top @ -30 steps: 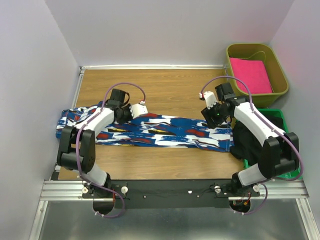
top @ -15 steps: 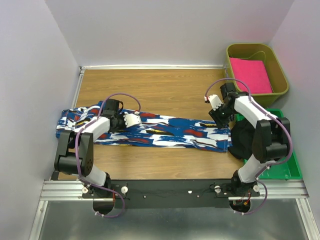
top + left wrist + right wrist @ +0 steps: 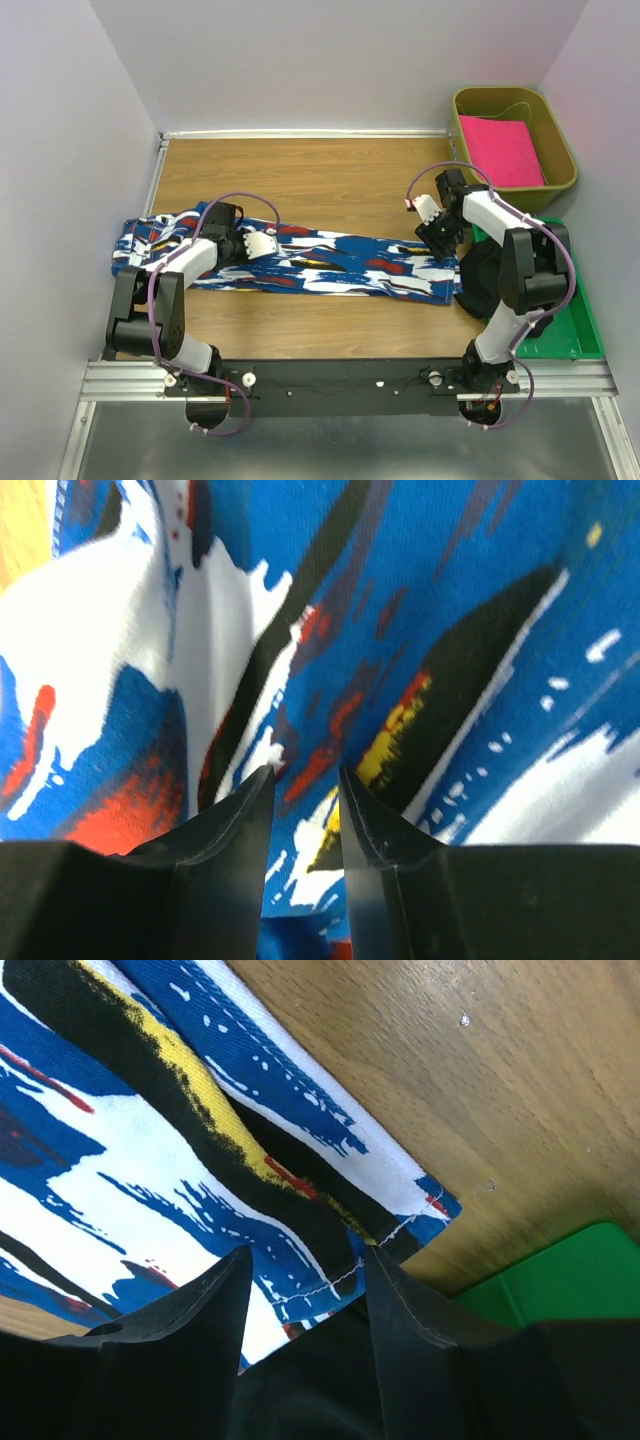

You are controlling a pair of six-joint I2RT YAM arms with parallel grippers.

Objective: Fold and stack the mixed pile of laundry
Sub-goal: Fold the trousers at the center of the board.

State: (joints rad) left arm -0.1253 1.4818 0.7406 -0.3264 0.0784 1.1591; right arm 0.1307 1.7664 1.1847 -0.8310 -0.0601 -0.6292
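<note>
Now | left gripper (image 3: pixel 305 780): narrow gap, tips on blue cloth (image 3: pixel 300 262) spread across table (image 3: pixel 330 180) | right gripper (image 3: pixel 305 1255): parted over cloth's right hem | black garment (image 3: pixel 480 280): beside that hem, against green tray (image 3: pixel 560 330)

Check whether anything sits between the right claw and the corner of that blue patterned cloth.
Nothing visible does. The right claw hangs open directly over the blue patterned cloth, at its hemmed corner, with bare fabric showing between its tips. The black garment lies just beside that corner, near enough that it might get caught too.
</note>
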